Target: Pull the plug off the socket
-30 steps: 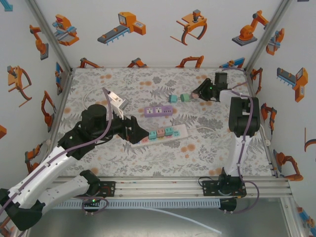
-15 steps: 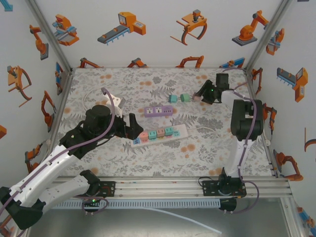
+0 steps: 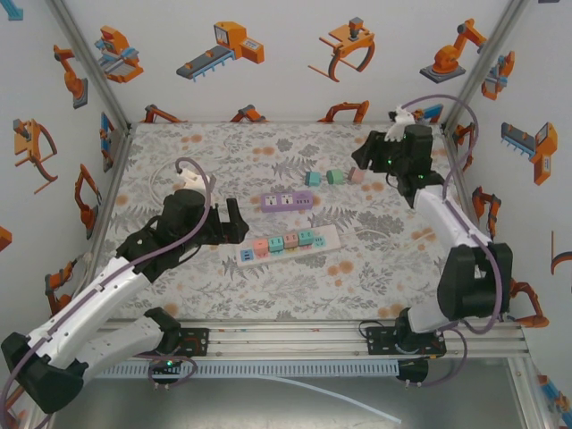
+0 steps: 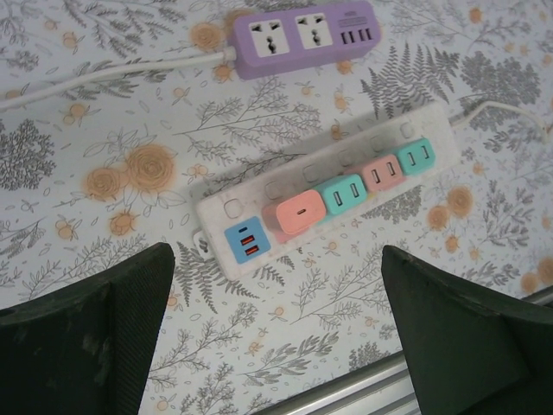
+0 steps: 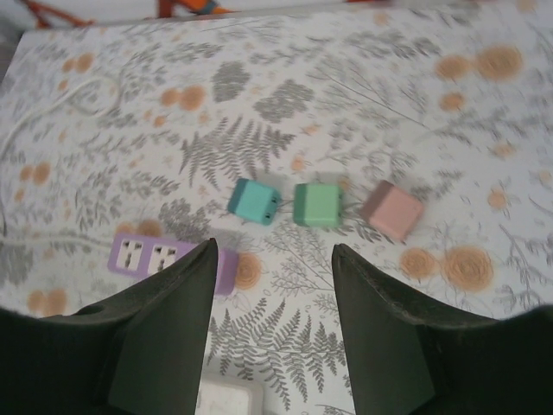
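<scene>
The white power strip (image 3: 326, 239) (image 4: 346, 158) lies mid-table with several plugs seated in it: a blue USB plug (image 4: 246, 245), a pink plug (image 4: 298, 212), a teal plug (image 4: 344, 192), another pink and another teal. My left gripper (image 3: 234, 220) (image 4: 276, 285) hangs open just left of the strip's blue end, holding nothing. Three loose plugs lie at the back: teal (image 5: 255, 201), green (image 5: 318, 205) and pink (image 5: 391, 210). My right gripper (image 3: 362, 164) (image 5: 274, 259) is open above and right of them, empty.
A purple power strip (image 3: 287, 200) (image 4: 307, 30) (image 5: 151, 257) lies between the white strip and the loose plugs, its white cord running left. The white strip's cord leads off to the right. The metal rail of the table's near edge (image 4: 346, 393) runs below the left gripper.
My left gripper has drawn back to the left off the strip's end, uncovering the blue plug. My right arm has pulled away toward the back right, leaving the pink plug on the table.
</scene>
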